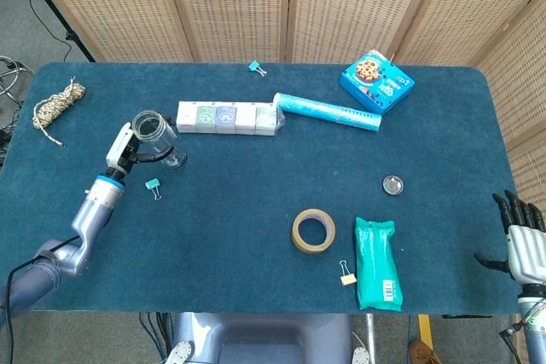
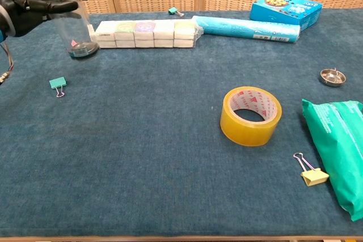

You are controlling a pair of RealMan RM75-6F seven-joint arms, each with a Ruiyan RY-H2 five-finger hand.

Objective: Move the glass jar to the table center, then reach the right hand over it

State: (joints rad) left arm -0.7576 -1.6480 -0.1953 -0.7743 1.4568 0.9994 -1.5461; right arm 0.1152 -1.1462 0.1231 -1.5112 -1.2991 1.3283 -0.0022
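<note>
The left arm reaches in from the table's near-left corner, forearm angled up and inward. Its left hand (image 1: pixel 128 147) has fingers wrapped round the glass jar (image 1: pixel 157 136). The right hand (image 1: pixel 524 236) waits at the far right edge, fingers spread, holding nothing.

Blue-cloth table (image 1: pixel 256 202). Just beside left hand (image 1: pixel 126 147): teal clip (image 1: pixel 153 186), box row (image 1: pixel 229 117). Further off: rope coil (image 1: pixel 54 106), tube (image 1: pixel 327 111), cookie box (image 1: pixel 376 80). Nearer right hand (image 1: pixel 522 240): tape roll (image 2: pixel 250 115), green packet (image 2: pixel 336 145), yellow clip (image 2: pixel 310 173), metal dish (image 2: pixel 333 76).
</note>
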